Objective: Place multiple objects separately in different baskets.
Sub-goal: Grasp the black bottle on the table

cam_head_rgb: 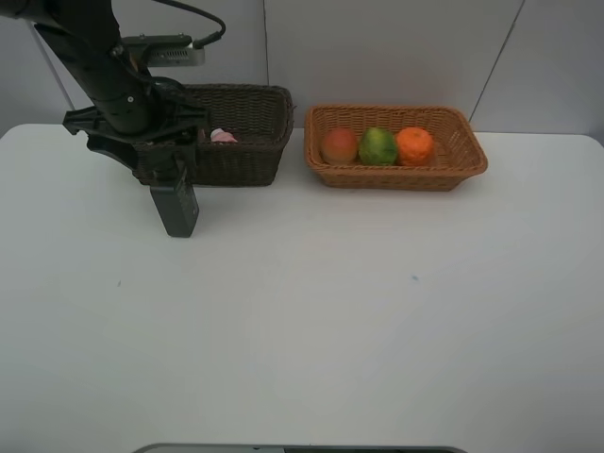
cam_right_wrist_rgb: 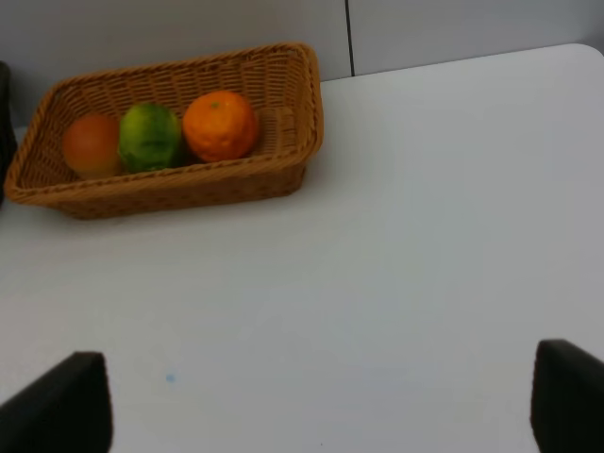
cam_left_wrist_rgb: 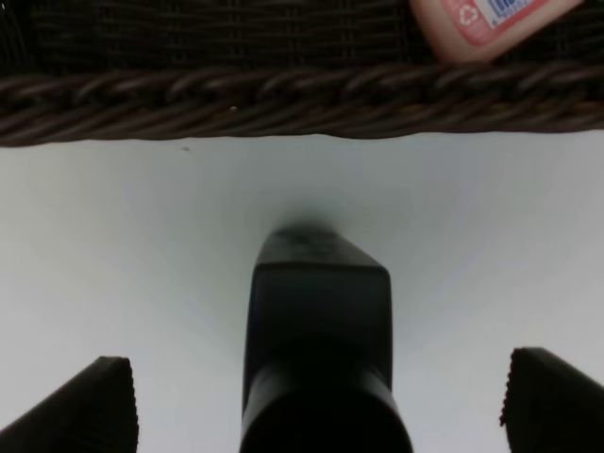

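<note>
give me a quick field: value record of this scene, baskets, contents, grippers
dark basket: dark brown woven wicker basket, back left of white table
dark basket contents: pink bottle visible; rest hidden
light basket: orange-tan woven wicker basket, back right
light basket contents: red-orange round fruit, green oval fruit, orange, in a row
on table: dark green rectangular bottle, upright, in front of dark basket
left gripper: open, straddling dark bottle
right gripper: open, empty

We see the left arm (cam_head_rgb: 123, 85) covering the left part of the dark basket (cam_head_rgb: 247, 142); its contents are hidden except a pink bottle (cam_head_rgb: 223, 136), whose label is cropped in the left wrist view. The cup is unseen.
</note>
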